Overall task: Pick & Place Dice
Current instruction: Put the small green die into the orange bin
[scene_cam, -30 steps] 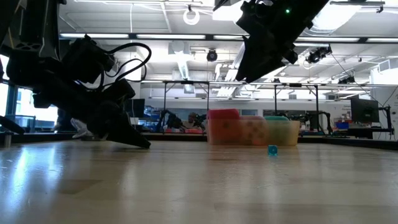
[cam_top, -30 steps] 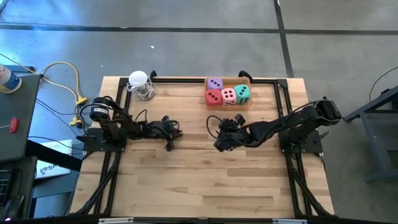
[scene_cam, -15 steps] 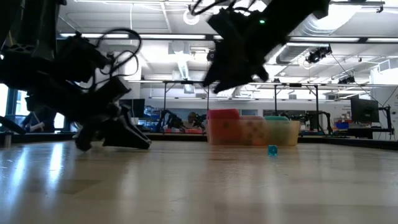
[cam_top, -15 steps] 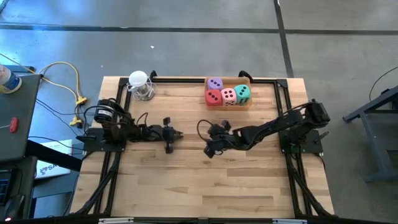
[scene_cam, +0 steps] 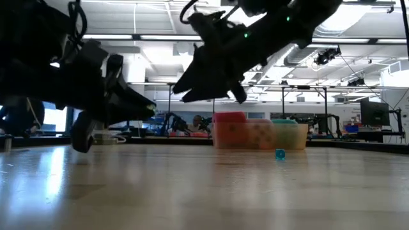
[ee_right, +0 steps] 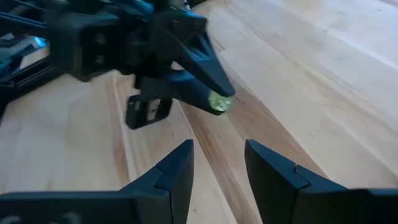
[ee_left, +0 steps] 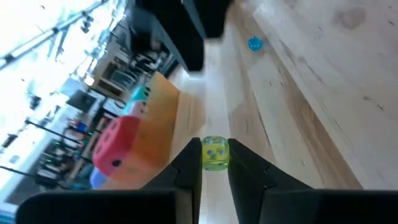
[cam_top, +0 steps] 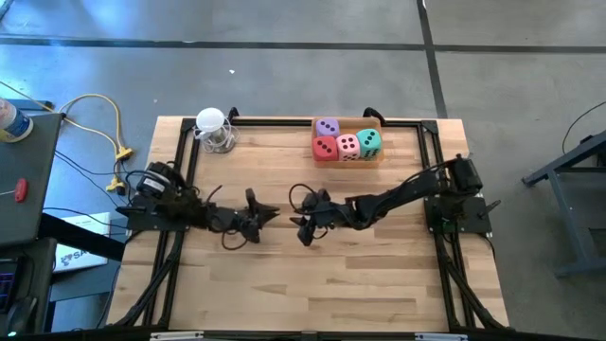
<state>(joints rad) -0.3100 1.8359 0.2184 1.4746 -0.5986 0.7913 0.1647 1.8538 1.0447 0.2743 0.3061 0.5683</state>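
1. While you're lining up both arms mid-table, the four dice, red (cam_top: 325,148), purple (cam_top: 327,127), pink (cam_top: 347,145) & teal (cam_top: 368,141), are sitting packed in the shallow box (cam_top: 365,160) at the far edge, well apart from both grippers.
2. L gripper (ee_left: 214,155) is pinching a small yellow-green cube (ee_left: 216,154) at its very tips, off the wood.
3. R gripper (ee_right: 217,155) is facing it w/ fingers apart, holding nothing; the cube is sitting just beyond its tips.
4. Prob. you're setting up a hand-over, so be centring R's fingers on the cube's free faces, crosswise to L's pinch.
5. Be closing R fully before L is letting go; that tip hold is looking thin.
6. A tiny blue die (scene_cam: 280,154) is lying near the box; be steering clear.
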